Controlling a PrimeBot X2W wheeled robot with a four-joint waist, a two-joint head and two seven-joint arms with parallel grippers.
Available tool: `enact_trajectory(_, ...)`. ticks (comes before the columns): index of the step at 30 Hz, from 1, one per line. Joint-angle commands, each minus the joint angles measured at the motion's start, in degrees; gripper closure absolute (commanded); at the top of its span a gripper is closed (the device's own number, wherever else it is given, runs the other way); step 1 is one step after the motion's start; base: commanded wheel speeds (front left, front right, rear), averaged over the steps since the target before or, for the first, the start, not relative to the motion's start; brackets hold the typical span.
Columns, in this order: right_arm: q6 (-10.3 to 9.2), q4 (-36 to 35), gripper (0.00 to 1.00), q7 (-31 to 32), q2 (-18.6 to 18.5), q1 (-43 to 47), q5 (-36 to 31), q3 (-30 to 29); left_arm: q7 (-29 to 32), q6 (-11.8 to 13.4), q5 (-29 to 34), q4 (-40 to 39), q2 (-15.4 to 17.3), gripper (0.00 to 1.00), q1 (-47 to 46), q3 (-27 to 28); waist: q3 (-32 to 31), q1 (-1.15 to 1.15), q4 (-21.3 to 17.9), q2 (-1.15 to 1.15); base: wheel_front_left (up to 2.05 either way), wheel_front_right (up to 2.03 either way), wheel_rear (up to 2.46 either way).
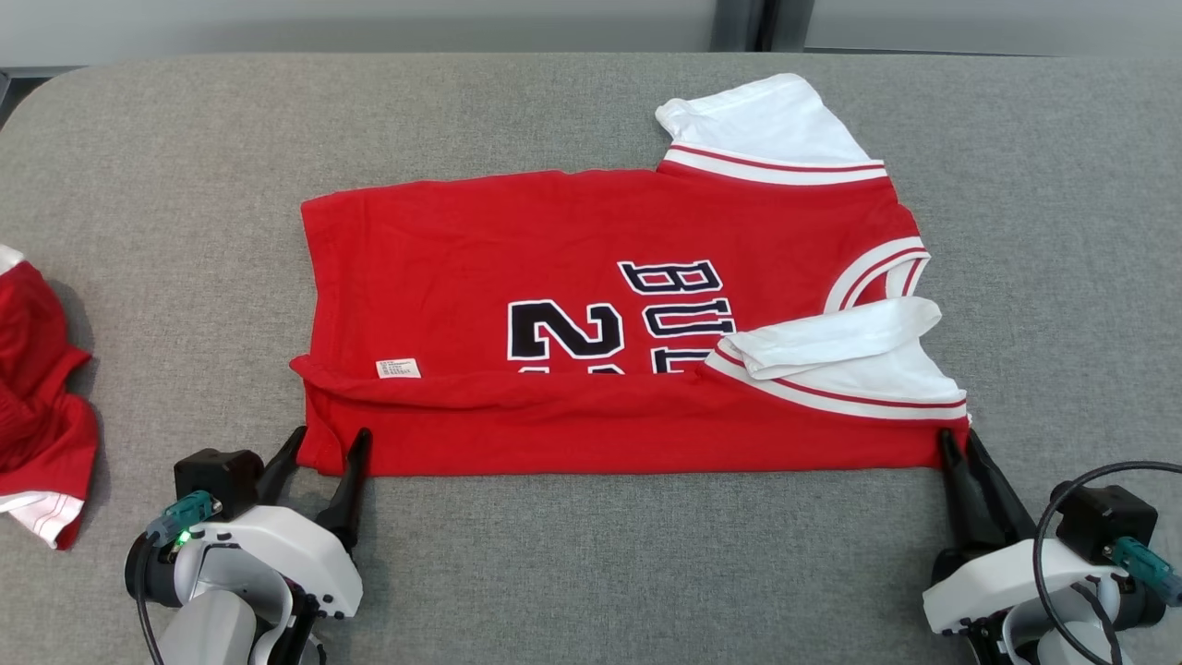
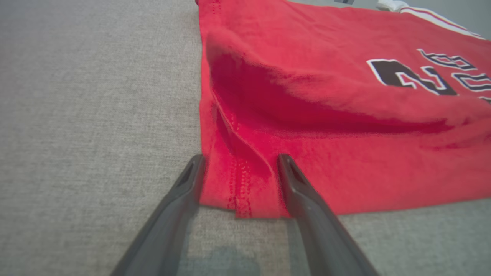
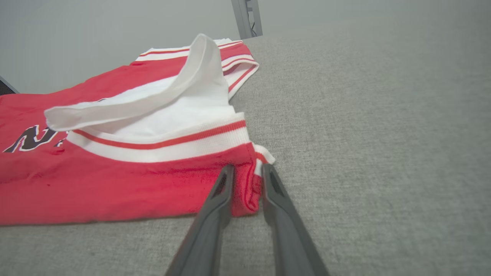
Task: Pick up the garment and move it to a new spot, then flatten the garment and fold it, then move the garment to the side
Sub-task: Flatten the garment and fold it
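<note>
Red garment [image 1: 591,240] mid-table [image 1: 591,573], near edge folded over lettering [image 1: 679,300], only "BUL" and "2" legible, tag [image 1: 398,368] print unreadable, left gripper [image 1: 331,434] wide astride near-left corner, right gripper [image 1: 956,441] narrow, astride near-right corner, second red cloth [image 1: 37,397] cropped left.

The garment [image 1: 517,231]: the turned-up near edge and the near sleeve [image 1: 859,369] cover the lower part of the lettering [image 1: 554,330], so neither word nor number reads whole; print on the tag [image 1: 398,368] is too small to read. Left wrist view: lettering cut by the right edge, inside of the fold lost in shadow. Right wrist view: lettering cut by the left edge, background hazy. At the right gripper [image 3: 247,166], a garment corner lies between the fingers [image 3: 215,214]; whether they pinch it cannot be told. A second red cloth [image 1: 37,397] is cut by the head view's left edge; left arm [image 1: 249,573] and right arm [image 1: 1016,591], by its bottom edge.
</note>
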Motion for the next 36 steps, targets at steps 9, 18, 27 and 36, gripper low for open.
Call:
enact_trajectory(9, 0.02, -1.8, 1.00, -0.3, -1.3, 1.8, 2.2, -0.1, 1.2, -0.9, -1.6, -0.6, 1.4, 1.00, -0.3, -2.9, -1.3, 0.00, 0.8, 0.00, 0.00, 0.00, 0.00)
enact_trajectory(18, 0.02, -11.3, 1.00, 2.0, -0.8, 9.6, 1.8, -2.2, 3.8, 0.0, -2.9, -8.3, 3.8, 1.00, 4.0, -3.3, -3.8, 0.00, 0.7, 0.00, 0.00, 0.00, 0.00)
enact_trajectory(27, 0.01, -19.7, 1.00, 6.6, 1.8, 20.9, 1.5, -4.9, 8.0, 2.4, -4.3, -17.3, 5.7, 1.00, 12.1, -3.0, -6.4, 0.00, 0.2, 0.00, 0.00, 0.00, 0.00)
enact_trajectory(36, 0.01, -22.1, 1.00, 9.3, 2.5, 28.6, 1.6, -5.8, 11.8, 5.5, -6.5, -23.7, 6.4, 1.00, 21.4, -2.6, -9.5, 0.00, -1.9, 0.00, 0.00, 0.00, 0.00)
